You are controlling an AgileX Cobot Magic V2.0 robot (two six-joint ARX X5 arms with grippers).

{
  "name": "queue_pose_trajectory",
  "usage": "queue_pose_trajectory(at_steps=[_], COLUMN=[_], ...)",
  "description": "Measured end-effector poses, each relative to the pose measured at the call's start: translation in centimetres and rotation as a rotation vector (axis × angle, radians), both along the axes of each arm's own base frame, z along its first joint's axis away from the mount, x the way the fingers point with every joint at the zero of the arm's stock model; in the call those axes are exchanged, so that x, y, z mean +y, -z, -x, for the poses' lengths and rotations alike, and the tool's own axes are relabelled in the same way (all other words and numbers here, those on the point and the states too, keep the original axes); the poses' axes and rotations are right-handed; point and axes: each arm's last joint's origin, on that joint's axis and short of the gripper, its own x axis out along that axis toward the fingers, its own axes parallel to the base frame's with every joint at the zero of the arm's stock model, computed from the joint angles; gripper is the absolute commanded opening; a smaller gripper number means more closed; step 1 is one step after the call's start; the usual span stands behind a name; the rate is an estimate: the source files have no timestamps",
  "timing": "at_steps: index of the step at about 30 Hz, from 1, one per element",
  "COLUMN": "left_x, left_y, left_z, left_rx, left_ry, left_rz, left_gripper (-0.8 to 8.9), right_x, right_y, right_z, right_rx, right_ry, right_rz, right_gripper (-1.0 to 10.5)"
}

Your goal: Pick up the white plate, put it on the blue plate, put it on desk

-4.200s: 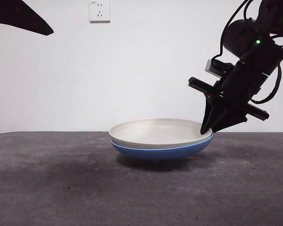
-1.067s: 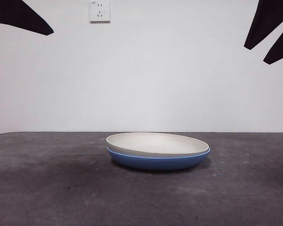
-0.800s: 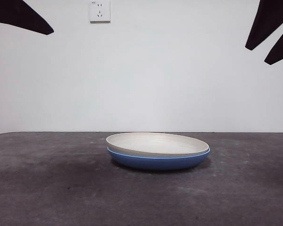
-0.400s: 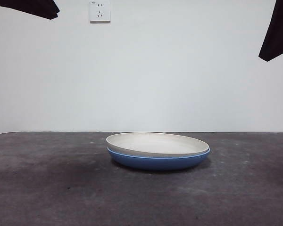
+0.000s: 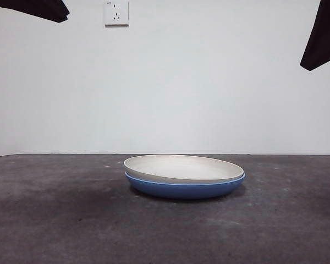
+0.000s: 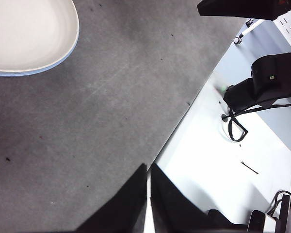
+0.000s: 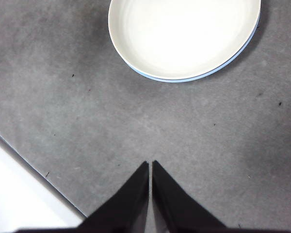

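On the mottled grey counter [image 5: 55, 220], matte cream-white round plate [image 5: 181, 166] sits nested in glossy blue round plate [image 5: 184, 188]. Left claw [image 6: 148, 167] and right claw [image 7: 150, 165] both raised clear, tips pressed together.

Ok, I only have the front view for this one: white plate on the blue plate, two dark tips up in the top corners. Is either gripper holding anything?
Observer: No. In its own wrist view the right gripper has its jaws shut on nothing, above bare desk.
Operator: And the left?
Observer: The left gripper is shut and empty too, hanging over the desk's edge.
Operator: Is the white plate centred on the blue one?
Observer: Not quite. From above, the white plate covers nearly all of the blue plate, which shows only as a thin crescent along one side.
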Motion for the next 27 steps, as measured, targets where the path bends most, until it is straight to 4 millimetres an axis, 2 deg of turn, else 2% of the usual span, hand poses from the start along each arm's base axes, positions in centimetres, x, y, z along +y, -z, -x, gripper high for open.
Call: queue_pose_trajectory(at_steps=[9,11,15,19,21,24,27], left_x=[0.0,0.2,1.7,4.2,5.6,7.4,8.6], left_y=[0.0,-0.4,-2.8,-6.0,-6.9,-7.1,-5.9], left_z=[0.0,0.0,-0.2,0.0,0.6,1.7,2.7], left_rx=[-0.003,-0.046,-0.354,-0.728,-0.872,-1.028,-1.101], left_ry=[0.0,-0.012,-0.097,-0.238,-0.312,-0.448,-0.603], left_rz=[0.001,0.005,0.056,0.131,0.145,0.113,0.045], left_gripper=[0.13,0.13,0.13,0.13,0.13,0.13,0.13], right_x=[0.0,0.0,0.0,0.0,0.0,0.0,0.0], right_y=[0.0,0.0,0.0,0.0,0.0,0.0,0.0], right_z=[0.0,0.0,0.0,0.0,0.0,0.0,0.0], right_rx=[0.0,0.0,0.0,0.0,0.0,-0.001,0.0], right_ry=[0.0,0.0,0.0,0.0,0.0,0.0,0.0], right_rz=[0.0,0.0,0.0,0.0,0.0,0.0,0.0], right_gripper=[0.1,0.1,0.1,0.1,0.1,0.1,0.1])
